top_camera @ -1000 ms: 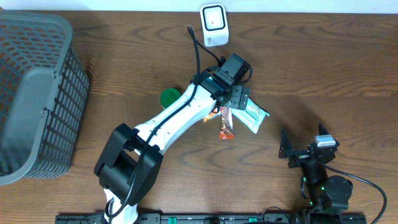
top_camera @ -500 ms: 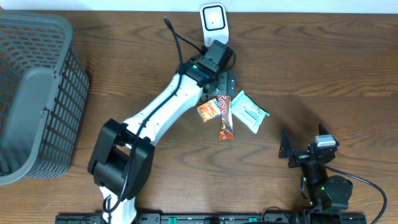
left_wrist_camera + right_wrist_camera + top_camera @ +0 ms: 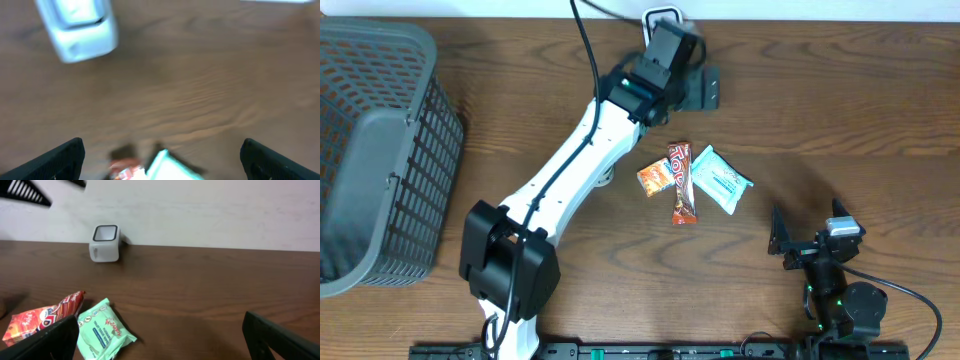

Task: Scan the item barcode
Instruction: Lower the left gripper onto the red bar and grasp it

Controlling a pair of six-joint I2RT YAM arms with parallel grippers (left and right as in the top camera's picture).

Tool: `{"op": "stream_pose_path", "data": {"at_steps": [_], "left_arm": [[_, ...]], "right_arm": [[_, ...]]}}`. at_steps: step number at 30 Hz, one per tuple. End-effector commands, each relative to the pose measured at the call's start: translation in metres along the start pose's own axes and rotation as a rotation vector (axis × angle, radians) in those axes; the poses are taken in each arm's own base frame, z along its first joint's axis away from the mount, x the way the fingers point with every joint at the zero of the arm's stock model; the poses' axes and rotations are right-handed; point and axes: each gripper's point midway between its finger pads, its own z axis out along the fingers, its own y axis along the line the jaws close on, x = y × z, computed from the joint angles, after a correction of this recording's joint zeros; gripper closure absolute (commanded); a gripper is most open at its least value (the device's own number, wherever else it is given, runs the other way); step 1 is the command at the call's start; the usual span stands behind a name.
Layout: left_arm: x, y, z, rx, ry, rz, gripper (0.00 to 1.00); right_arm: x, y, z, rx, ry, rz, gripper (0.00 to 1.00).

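My left gripper gapes wide and holds nothing. Its arm is stretched far across the table, just beside the white scanner at the far edge. My right gripper is wide too, empty, held well above the right side of the table. The orange snack packet, chocolate bar and green wipes packet lie mid-table, apart from both grippers.

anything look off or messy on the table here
Nothing spilled or damaged. One oddity: the left gripper hangs open and empty near the white box-shaped scanner, while the orange snack packet, brown candy bar and mint-green wipes pack lie bunched together.
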Motion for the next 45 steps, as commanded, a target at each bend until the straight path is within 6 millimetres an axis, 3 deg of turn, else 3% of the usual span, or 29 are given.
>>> {"op": "stream_pose_path", "data": {"at_steps": [1,8,12,18,21,26,32,45], "left_arm": [[0.006,-0.029,-0.004,0.151,0.052,0.060,0.00],[0.032,-0.020,-0.005,0.113,0.157,0.042,0.02],[0.038,-0.035,-0.008,0.197,0.191,0.040,0.02],[0.051,-0.029,-0.006,0.169,0.252,-0.060,0.02],[0.061,-0.023,0.000,0.137,0.291,-0.112,0.02],[0.075,0.013,0.022,-0.076,0.301,-0.356,0.02],[0.092,0.028,0.044,-0.150,0.334,-0.478,0.02],[0.121,0.053,0.076,-0.248,0.380,-0.537,0.02]], "right_arm": [[0.001,0.002,0.000,-0.011,0.002,0.010,0.01],[0.001,0.002,0.000,-0.011,0.002,0.010,0.01],[0.001,0.002,0.000,-0.011,0.002,0.010,0.01],[0.001,0.002,0.000,-0.011,0.002,0.010,0.01],[0.001,0.002,0.000,-0.011,0.002,0.010,0.01],[0.001,0.002,0.000,-0.011,0.002,0.010,0.01],[0.001,0.002,0.000,-0.011,0.002,0.010,0.01],[0.001,0.002,0.000,-0.011,0.002,0.010,0.01]]}}
